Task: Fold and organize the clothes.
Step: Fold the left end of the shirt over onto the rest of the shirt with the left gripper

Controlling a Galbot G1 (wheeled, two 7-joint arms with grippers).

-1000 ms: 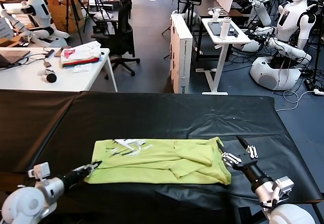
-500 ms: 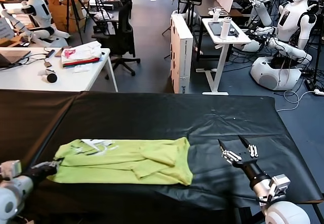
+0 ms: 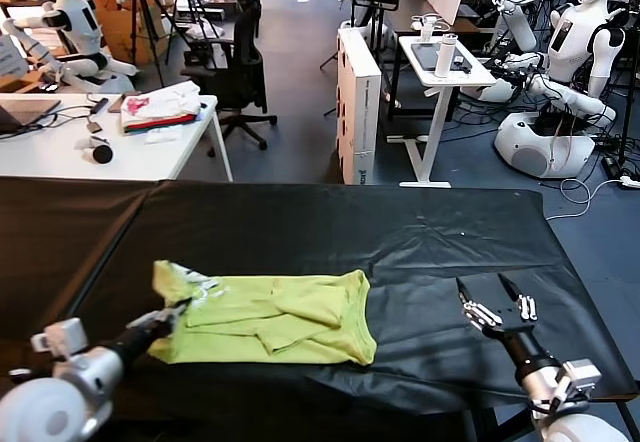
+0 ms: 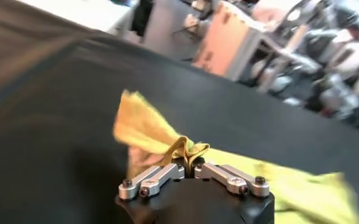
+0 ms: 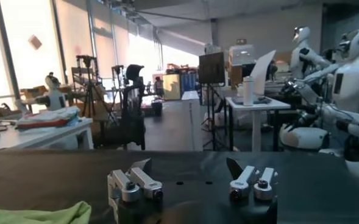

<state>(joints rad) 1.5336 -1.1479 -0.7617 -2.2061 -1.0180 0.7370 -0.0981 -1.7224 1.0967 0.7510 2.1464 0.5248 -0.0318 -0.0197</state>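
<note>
The lime-green T-shirt (image 3: pixel 290 317) lies crumpled and partly folded on the black-covered table (image 3: pixel 330 222), left of centre. My left gripper (image 3: pixel 180 307) is at its left edge, shut on a bunched fold of the fabric. In the left wrist view the fold of the T-shirt (image 4: pixel 142 125) rises from between the closed tips of the left gripper (image 4: pixel 190 159). My right gripper (image 3: pixel 479 279) hovers open over bare table, well to the right of the shirt, holding nothing. In the right wrist view the right gripper (image 5: pixel 188 164) is wide apart, with a corner of the shirt (image 5: pixel 39 214) just showing.
Behind the table stand a white desk (image 3: pixel 60 152) with a white-pink-red pile (image 3: pixel 160 110), an office chair (image 3: pixel 240 72), a white cabinet (image 3: pixel 358 102) and a small stand (image 3: pixel 440 72). Other robots (image 3: pixel 560 72) are at the back right.
The left gripper dragged the shirt leftward across the table, then came back right, bunching its left edge. The right gripper, which was at the shirt's right edge, now stands apart from it.
</note>
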